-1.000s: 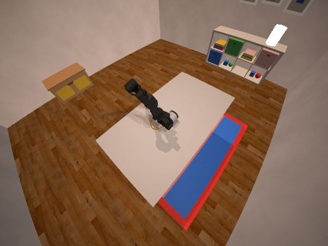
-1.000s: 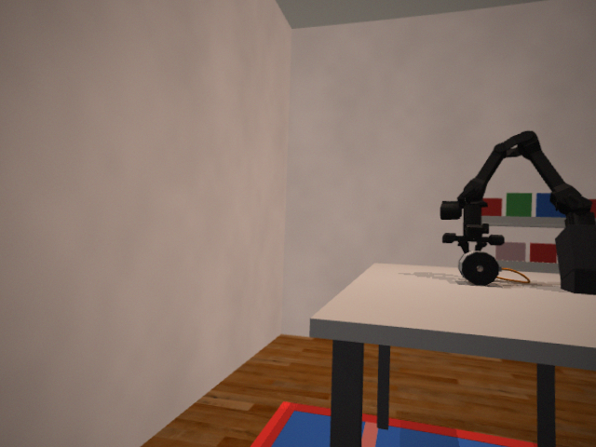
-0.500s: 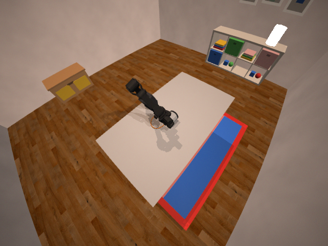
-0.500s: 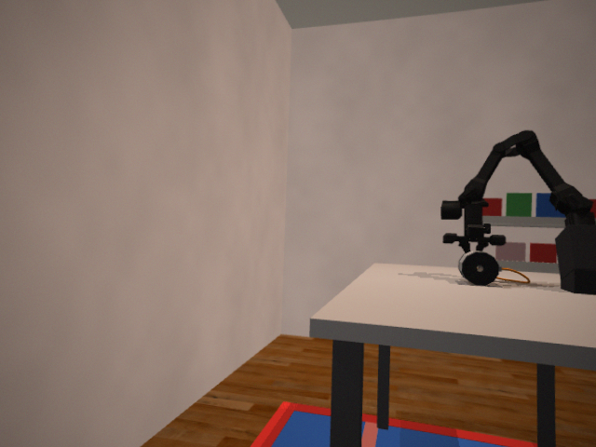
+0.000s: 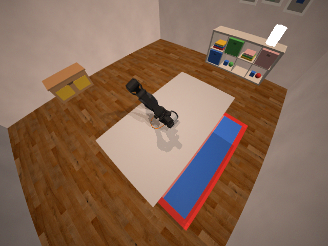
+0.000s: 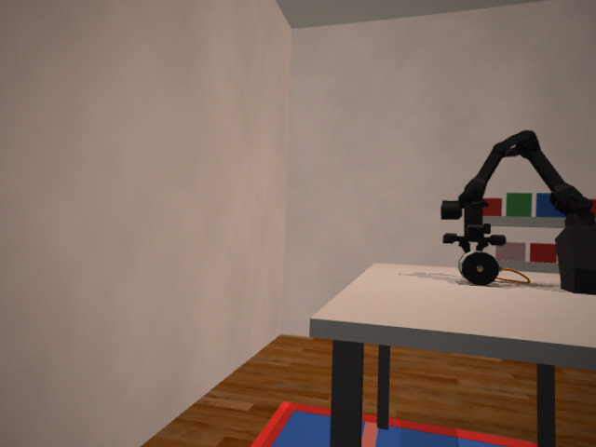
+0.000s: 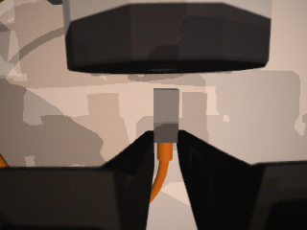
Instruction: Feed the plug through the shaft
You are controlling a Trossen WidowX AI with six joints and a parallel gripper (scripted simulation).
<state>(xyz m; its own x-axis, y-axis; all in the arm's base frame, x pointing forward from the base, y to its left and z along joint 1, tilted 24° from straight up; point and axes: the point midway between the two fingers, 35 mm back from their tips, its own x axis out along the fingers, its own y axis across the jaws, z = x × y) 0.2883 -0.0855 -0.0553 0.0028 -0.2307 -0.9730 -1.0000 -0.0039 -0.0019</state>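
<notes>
Plug [image 7: 166, 115], a small grey block, sits clamped between the gripper's [image 7: 166, 136] two dark fingers; jaws nearly closed, pinching its lower end. Most of the block projects beyond the fingertips. Orange cable [image 7: 162, 168] leaves the plug's rear and curves back between the fingers.

Wrist view: plug tip points toward the motor [image 7: 168, 38], whose dark round body fills the upper frame just ahead of the plug; a gap of pale table shows between tip and motor. Shaft bore not discernible from here.

Exterior view: gripper [image 6: 474, 250] hangs directly above the motor [image 6: 479, 267], which lies on its side on the table [image 6: 433, 307]. Cable [image 6: 515, 277] loops on the table behind the motor, toward the arm's base.

Top view: gripper [image 5: 166, 120] covers most of the motor [image 5: 175, 115]; cable loop [image 5: 155, 124] lies beside it.
</notes>
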